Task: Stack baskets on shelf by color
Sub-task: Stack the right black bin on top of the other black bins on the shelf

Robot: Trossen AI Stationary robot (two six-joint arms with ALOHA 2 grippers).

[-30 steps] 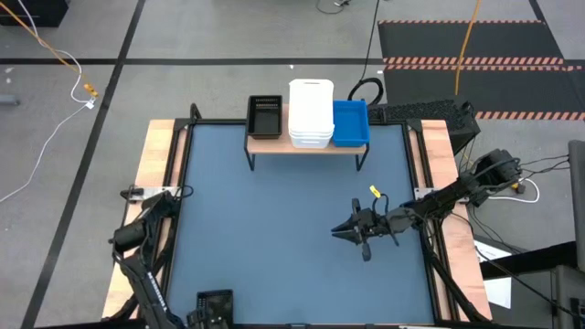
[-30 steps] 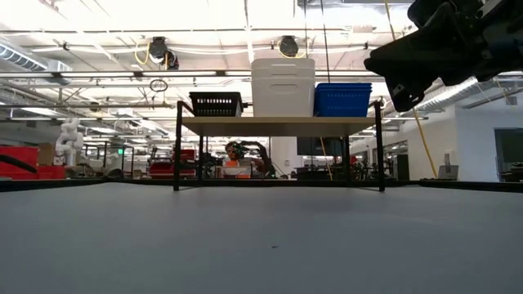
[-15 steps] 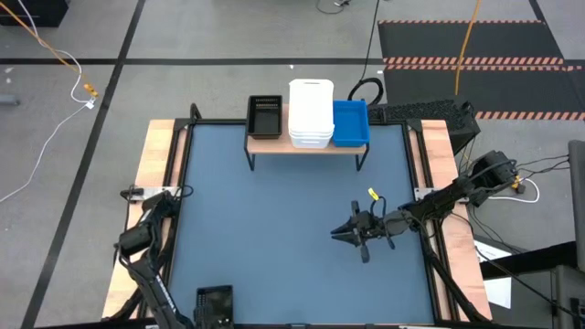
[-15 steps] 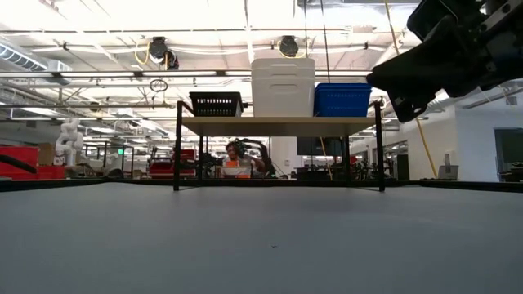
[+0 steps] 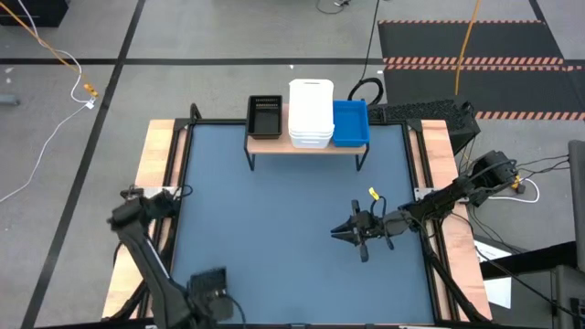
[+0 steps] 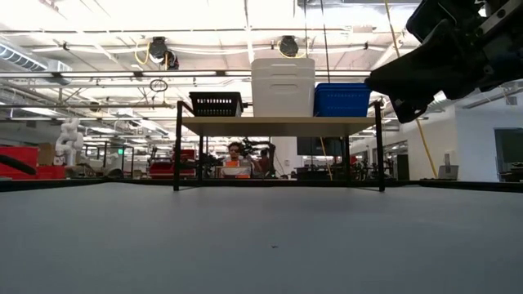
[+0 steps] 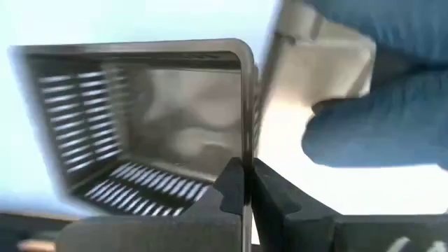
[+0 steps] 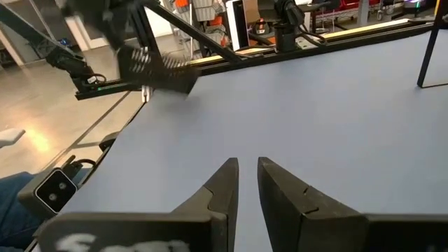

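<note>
Here the left gripper (image 7: 244, 183) is clamped on the rim of a black basket (image 5: 209, 281) with slatted sides, near the table's (image 5: 292, 196) front left corner. The right gripper (image 5: 340, 233) hovers toward the right edge, fingers nearly together, holding nothing. On the shelf (image 5: 306, 144) at the back edge sit black, white and blue baskets.

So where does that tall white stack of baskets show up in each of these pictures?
High view: white basket stack mid-shelf, at the table's far edge.
Low view: centre, on the shelf top.
Left wrist view: not in it.
Right wrist view: not in it.
Shared landmark: the wooden shelf, between black and blue baskets.
</note>
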